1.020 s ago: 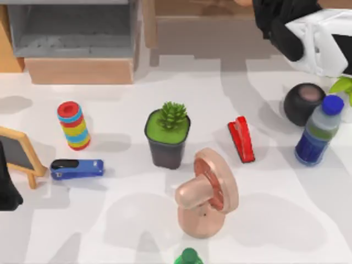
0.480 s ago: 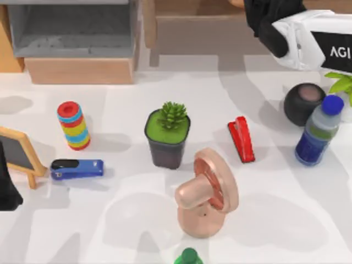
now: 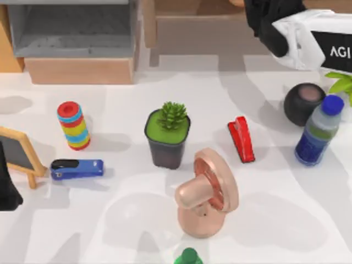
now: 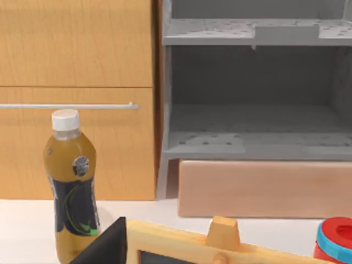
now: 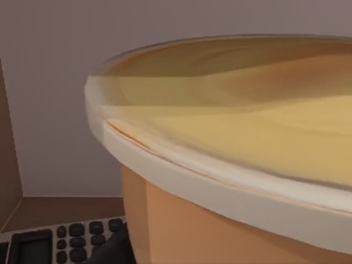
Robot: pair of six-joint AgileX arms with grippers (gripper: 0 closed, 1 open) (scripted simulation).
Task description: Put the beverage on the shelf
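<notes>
A blue-capped bottle with a blue label [image 3: 318, 132] stands at the table's right edge. An amber bottle with a white cap [image 4: 71, 187] stands in front of a wooden cabinet in the left wrist view. A green bottle cap [image 3: 188, 257] peeks in at the front edge. The grey shelf [image 3: 71, 38] sits at the back left, its tiers [image 4: 253, 110] bare. My right gripper [image 3: 270, 22] reaches into the wooden compartment [image 3: 203, 27] at the back. Its wrist view is close against a tan, white-rimmed round container [image 5: 231, 165]. My left gripper [image 3: 5, 190] rests at the left edge.
On the table stand a striped ring stack [image 3: 73, 125], a small chalkboard easel [image 3: 19, 154], a blue stapler [image 3: 77, 168], a potted succulent [image 3: 168, 135], a red stapler [image 3: 241, 138], a copper-coloured round device [image 3: 206, 195] and a black ball-shaped object [image 3: 303, 103]. A keypad [image 5: 60, 242] lies inside the compartment.
My right arm moved up and to the left, deeper toward the wooden compartment, then shifted only slightly. The table objects and left arm stayed put.
</notes>
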